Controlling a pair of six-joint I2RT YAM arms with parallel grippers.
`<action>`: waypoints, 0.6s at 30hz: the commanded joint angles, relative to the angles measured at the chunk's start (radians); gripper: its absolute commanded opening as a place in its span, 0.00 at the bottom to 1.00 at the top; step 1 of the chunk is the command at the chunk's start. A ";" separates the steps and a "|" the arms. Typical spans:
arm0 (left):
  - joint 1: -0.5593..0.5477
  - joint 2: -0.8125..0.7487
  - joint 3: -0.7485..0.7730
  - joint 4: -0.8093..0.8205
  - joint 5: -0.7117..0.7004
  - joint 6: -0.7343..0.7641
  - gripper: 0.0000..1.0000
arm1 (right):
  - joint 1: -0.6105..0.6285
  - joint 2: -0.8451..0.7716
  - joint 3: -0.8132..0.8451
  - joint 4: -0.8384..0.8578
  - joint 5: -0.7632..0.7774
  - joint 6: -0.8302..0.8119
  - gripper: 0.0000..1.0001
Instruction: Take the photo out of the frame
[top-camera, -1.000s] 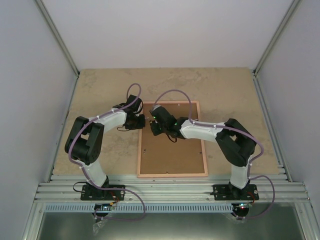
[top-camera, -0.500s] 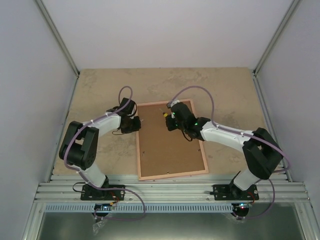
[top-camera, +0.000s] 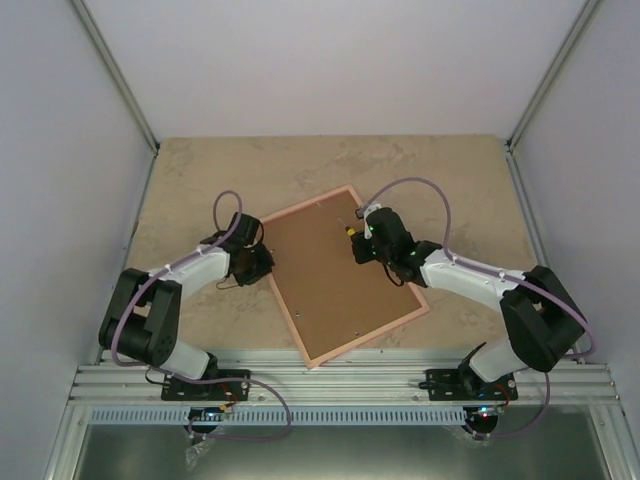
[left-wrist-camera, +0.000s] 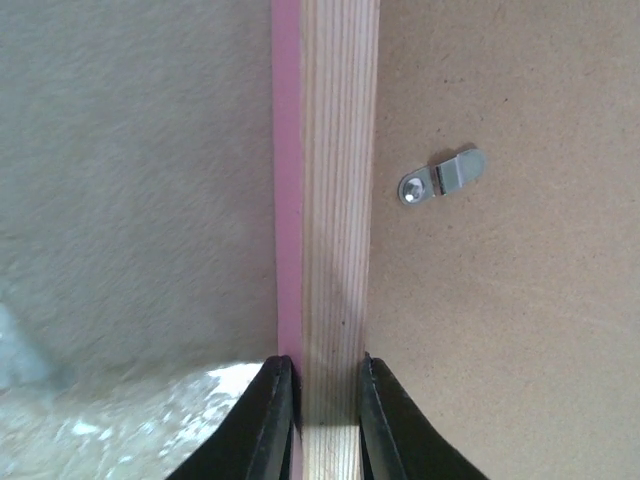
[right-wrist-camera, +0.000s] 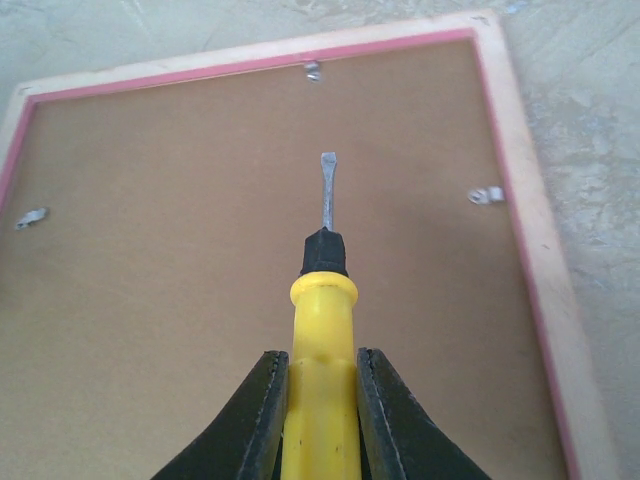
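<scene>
Because the frame (top-camera: 285, 295) lies face down on the counter (top-camera: 200, 170), the left fingers (left-wrist-camera: 272, 420) clamp its rail to steady it, and the right fingers (right-wrist-camera: 255, 420) grip a screwdriver (right-wrist-camera: 322, 330) over the backing board (right-wrist-camera: 180, 300), probably for the clips (left-wrist-camera: 441, 176); the photo is not visible, presumably underneath.

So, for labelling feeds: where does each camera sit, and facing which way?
Top external: above and behind the arms, looking down at the table; both arms show.
Left wrist: by the left gripper, looking along the frame rail its fingers clamp.
Right wrist: by the right gripper, facing the frame's back; its fingers hold a screwdriver.
All three show the frame.
</scene>
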 joint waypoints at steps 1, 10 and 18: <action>0.007 -0.056 0.044 -0.024 -0.014 -0.043 0.21 | -0.034 -0.034 -0.029 0.082 -0.049 -0.023 0.00; 0.007 0.073 0.362 -0.215 -0.193 0.373 0.59 | -0.076 -0.074 -0.064 0.092 -0.067 -0.044 0.01; 0.006 0.279 0.633 -0.235 -0.211 0.729 0.72 | -0.096 -0.129 -0.083 0.056 -0.075 -0.055 0.01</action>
